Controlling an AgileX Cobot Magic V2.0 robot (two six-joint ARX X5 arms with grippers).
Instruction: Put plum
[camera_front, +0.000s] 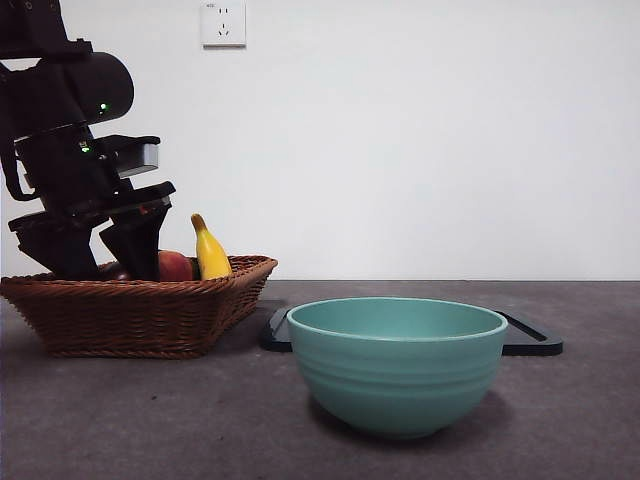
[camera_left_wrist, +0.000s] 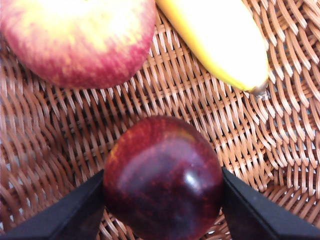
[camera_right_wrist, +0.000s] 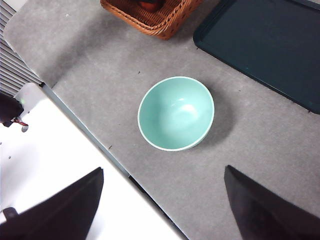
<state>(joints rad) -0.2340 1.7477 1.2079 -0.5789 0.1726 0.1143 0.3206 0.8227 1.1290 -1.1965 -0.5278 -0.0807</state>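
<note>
The plum (camera_left_wrist: 162, 180), glossy dark maroon, lies on the woven floor of the wicker basket (camera_left_wrist: 200, 115). My left gripper (camera_left_wrist: 162, 175) is shut on it, one black jaw pressed against each side. In the front view the same gripper (camera_front: 110, 255) reaches down into the basket (camera_front: 140, 310) at the left, and the plum's top shows between its jaws. High over the table, my right gripper (camera_right_wrist: 164, 172) is open with nothing between its jaws.
A red-yellow apple (camera_left_wrist: 75, 40) and a banana (camera_left_wrist: 215, 40) share the basket beside the plum. A teal bowl (camera_front: 397, 360) stands near the front centre, with a dark flat tray (camera_front: 530, 340) behind it. A white ledge (camera_right_wrist: 50, 150) borders the table's edge.
</note>
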